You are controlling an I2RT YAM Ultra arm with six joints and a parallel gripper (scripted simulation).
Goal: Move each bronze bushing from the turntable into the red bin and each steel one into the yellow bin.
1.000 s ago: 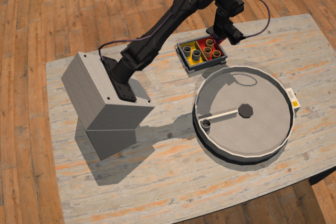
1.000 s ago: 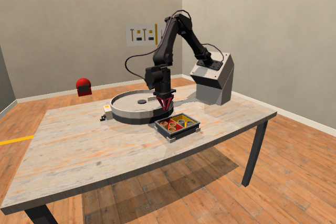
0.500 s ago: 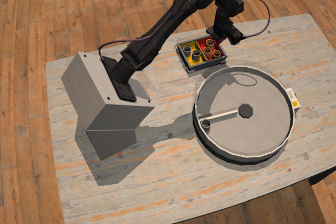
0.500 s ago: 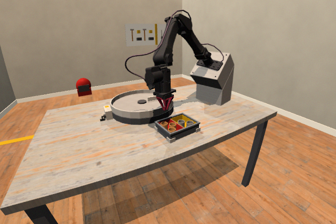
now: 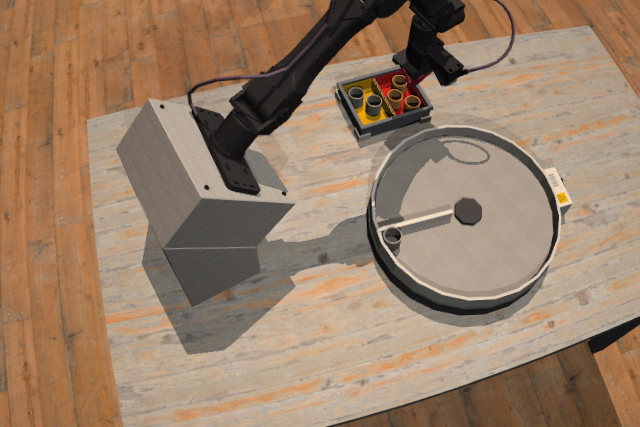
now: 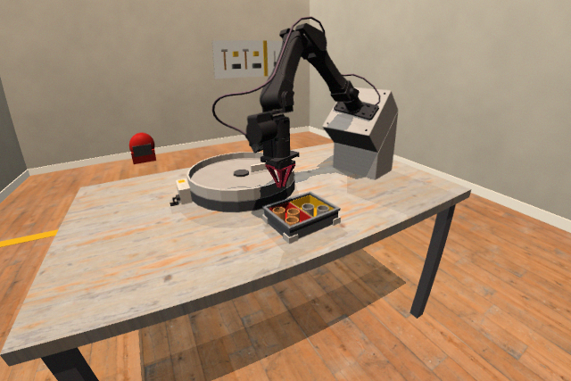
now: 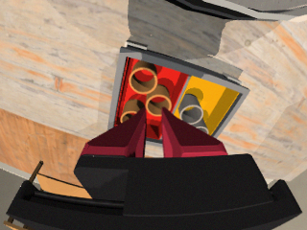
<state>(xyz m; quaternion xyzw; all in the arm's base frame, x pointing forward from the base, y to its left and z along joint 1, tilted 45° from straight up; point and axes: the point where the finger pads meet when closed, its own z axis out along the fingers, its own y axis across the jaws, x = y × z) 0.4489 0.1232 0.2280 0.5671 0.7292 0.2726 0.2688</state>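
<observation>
1. One steel bushing remains on the turntable, standing upright against the inside of the rim at the side nearest the arm's grey pedestal, tucked just under the outer end of the white sweeper bar.
2. That bar runs from the rim to the black hub at the turntable's centre; the rest of the disc surface shows only shadow.
3. The divided tray sits just beyond the turntable's rim, close to it without touching, on the side toward the arm's far reach.
4. The red bin holds three bronze bushings, all upright and packed close together.
5. The yellow bin, the tray half nearer the pedestal, holds two steel bushings standing side by side.
6. The gripper hangs above the tray's red end, away from the turntable, fingers pointing down; its jaws stand narrow with a slim gap and nothing between them.
7. In the wrist view the fingertips overlap the red bin's near side, partly covering the bronze bushings below.
8. Open table lies all round the turntable; a small white box with a yellow label touches its rim on the side opposite the pedestal.
</observation>
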